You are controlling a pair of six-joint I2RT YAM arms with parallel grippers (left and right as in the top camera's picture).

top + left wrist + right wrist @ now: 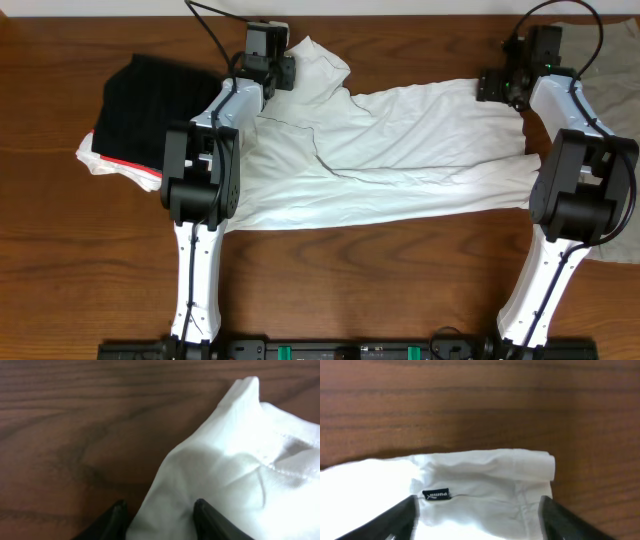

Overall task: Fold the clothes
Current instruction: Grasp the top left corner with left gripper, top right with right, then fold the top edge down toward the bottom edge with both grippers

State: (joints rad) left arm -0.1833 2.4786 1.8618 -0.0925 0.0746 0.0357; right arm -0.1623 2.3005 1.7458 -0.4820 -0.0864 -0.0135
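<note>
The white T-shirt (420, 150) lies in a long, crumpled band across the middle of the wooden table (400, 300), reaching from one arm to the other. At its far left corner the left gripper (159, 512) stands partly spread, straddling a raised fold of white cloth; whether the pads press it I cannot tell. The right gripper (477, 505) gapes wider over the far right corner, the hem and its small black tag (436, 494) lying between fingers that are not pinching it.
</note>
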